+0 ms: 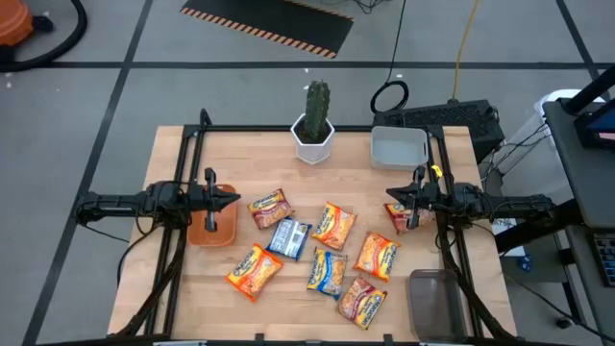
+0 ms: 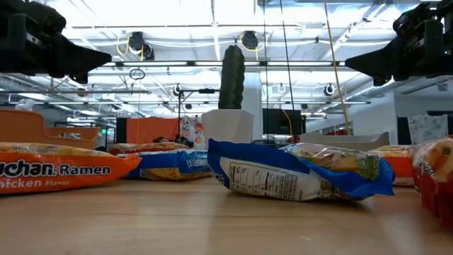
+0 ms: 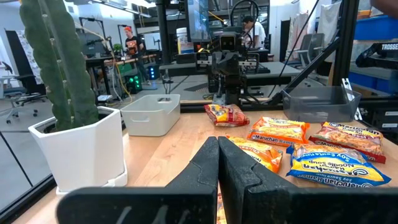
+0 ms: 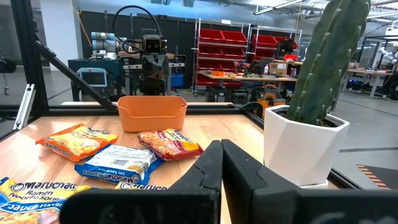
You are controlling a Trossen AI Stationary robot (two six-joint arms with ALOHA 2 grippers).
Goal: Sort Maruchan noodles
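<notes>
Wooden table fills the high view, with a potted cactus at its far edge as the landmark. Sorting looks unstarted: every packet lies loose on the wood, none in a bin. I count eight noodle packets scattered on the near side of the cactus: six orange or red, two blue. Three bins wait: an orange bin to the cactus's left, a white bin just to its right, and a grey bin at the near right corner. Left gripper hovers over the orange bin, jaws pressed together, empty. Right gripper hangs opposite, likewise closed on nothing.
</notes>
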